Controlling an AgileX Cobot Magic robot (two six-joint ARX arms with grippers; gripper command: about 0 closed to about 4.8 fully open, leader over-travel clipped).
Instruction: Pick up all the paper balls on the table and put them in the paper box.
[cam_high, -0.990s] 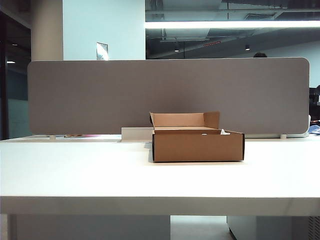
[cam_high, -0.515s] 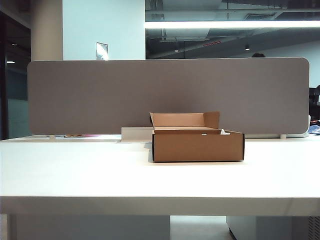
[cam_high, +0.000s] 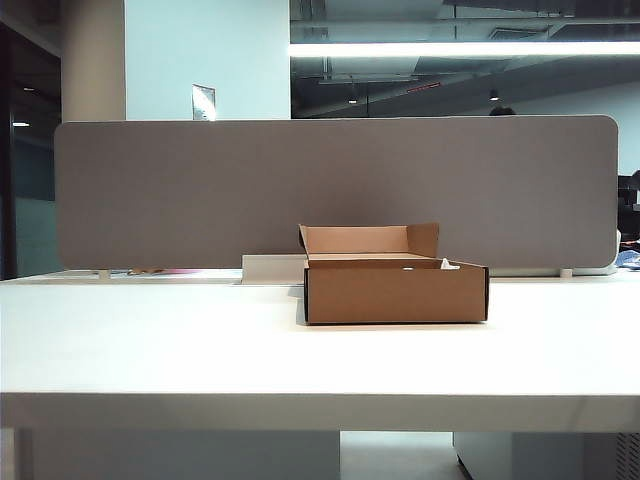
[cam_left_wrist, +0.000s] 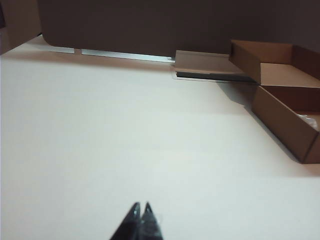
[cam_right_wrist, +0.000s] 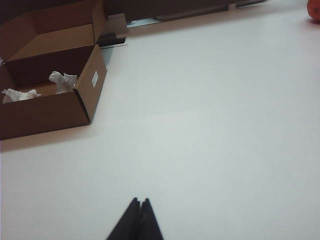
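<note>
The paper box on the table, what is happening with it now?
Nothing is being handled. The paper box stands open on the table with paper balls inside; none lies on the table in view. The left gripper and right gripper are shut and empty above the table.

A ceiling strip light (cam_high: 465, 48) is glaring overhead, the white bench (cam_high: 150, 340) is washing out, wrist views are looking soft and dim.

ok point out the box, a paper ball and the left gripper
box (cam_high: 396, 293), exterior view, its brown front wall
paper ball (cam_right_wrist: 62, 81), right wrist view, the white wad inside the box
left gripper (cam_left_wrist: 141, 209), left wrist view, between its closed dark tips
</note>
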